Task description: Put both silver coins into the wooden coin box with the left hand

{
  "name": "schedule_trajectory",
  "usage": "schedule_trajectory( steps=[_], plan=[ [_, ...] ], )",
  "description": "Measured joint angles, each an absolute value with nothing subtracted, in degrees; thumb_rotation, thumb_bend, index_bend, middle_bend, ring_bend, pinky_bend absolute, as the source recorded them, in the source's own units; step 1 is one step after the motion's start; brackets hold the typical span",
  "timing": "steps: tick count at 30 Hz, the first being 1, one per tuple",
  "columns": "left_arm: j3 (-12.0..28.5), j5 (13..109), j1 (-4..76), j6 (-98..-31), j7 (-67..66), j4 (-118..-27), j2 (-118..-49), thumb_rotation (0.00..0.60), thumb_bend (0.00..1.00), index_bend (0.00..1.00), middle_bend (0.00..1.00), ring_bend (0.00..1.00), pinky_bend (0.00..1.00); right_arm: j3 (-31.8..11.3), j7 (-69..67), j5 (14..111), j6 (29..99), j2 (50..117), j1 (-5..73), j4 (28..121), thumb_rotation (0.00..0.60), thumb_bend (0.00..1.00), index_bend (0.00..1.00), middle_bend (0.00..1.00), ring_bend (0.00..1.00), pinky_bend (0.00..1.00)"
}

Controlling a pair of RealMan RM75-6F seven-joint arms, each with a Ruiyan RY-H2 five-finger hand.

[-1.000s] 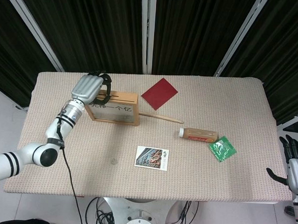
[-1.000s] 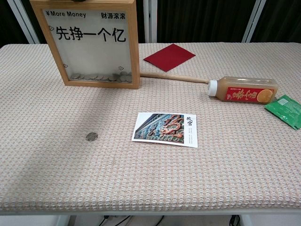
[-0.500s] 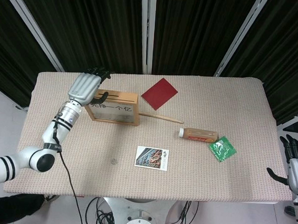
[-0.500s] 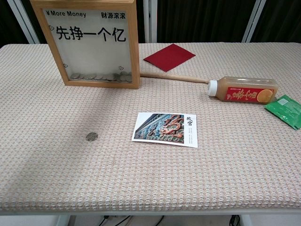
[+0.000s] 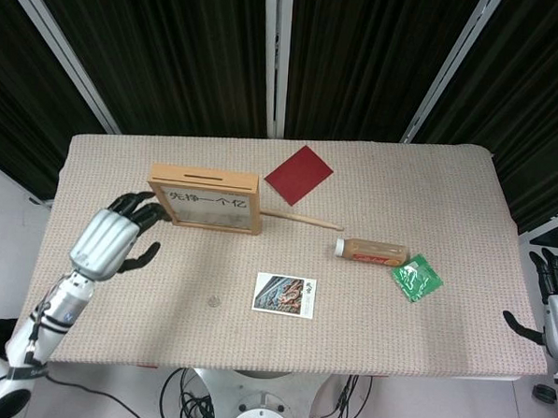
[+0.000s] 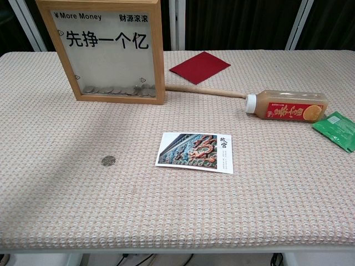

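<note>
One silver coin (image 6: 108,160) lies flat on the desk (image 5: 448,190), left of the postcard (image 6: 196,152) and well in front of the wooden coin box (image 6: 111,52); I see only this one loose, and the box bottom shows a row of coins behind its window. Box stands upright, slot (image 5: 204,176) on the top edge, visible in head view only. My left hand (image 5: 109,242) hangs over the left part of the desk, left of the coin and in front of the box's left corner, fingers spread, holding nothing; chest view doesn't show it. Right hand (image 5: 556,322) sits off the right desk edge, fingers apart, empty.

Step in hand, I judge: go for the coin. I'd bring the left hand across and down right over it, thumb and one fingertip either side. The woven cloth should give a little, so I'd press in and scrape up one edge instead of pinching flat. Likely risks are nudging the postcard or flicking the coin away. Then carry it up high and line the coin edge-on with the slot before I let go
</note>
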State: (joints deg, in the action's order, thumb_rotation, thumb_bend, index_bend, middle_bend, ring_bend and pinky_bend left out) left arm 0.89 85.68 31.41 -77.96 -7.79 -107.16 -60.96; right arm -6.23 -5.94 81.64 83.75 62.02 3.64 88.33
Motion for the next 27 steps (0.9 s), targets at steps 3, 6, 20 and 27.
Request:
schedule_trajectory(
  steps=[3,6,20,27],
  plan=[
    [-2.17,88.86,27.76,-80.59,-5.62,-104.87,-62.66,0.6,0.25,0.34,0.3,0.15,0.24,-6.03,-5.25,82.02,84.02,61.87,3.52,89.09,0.6,0.12,0.0,0.0,0.0,0.0],
    [-3.17,90.45,26.37,-81.13,-4.67,-101.01,-65.59,0.6,0.13,0.34,0.29,0.15,0.24,-5.73,-4.79,82.46,84.29,61.82,3.38,89.69,0.6,0.12,0.0,0.0,0.0,0.0],
    [-3.92,96.15,24.61,-80.09,-2.37,-81.13,-84.19,0.6,0.05,0.34,0.28,0.14,0.22,-4.9,-4.13,82.91,85.76,61.03,1.98,90.76,0.6,0.12,0.0,0.0,0.0,0.0],
    [-4.15,97.76,25.64,-77.65,0.26,-74.21,-89.69,0.6,0.06,0.36,0.27,0.13,0.21,-4.91,-4.47,82.82,85.78,61.09,1.83,90.69,0.6,0.12,0.0,0.0,0.0,0.0]
  ],
)
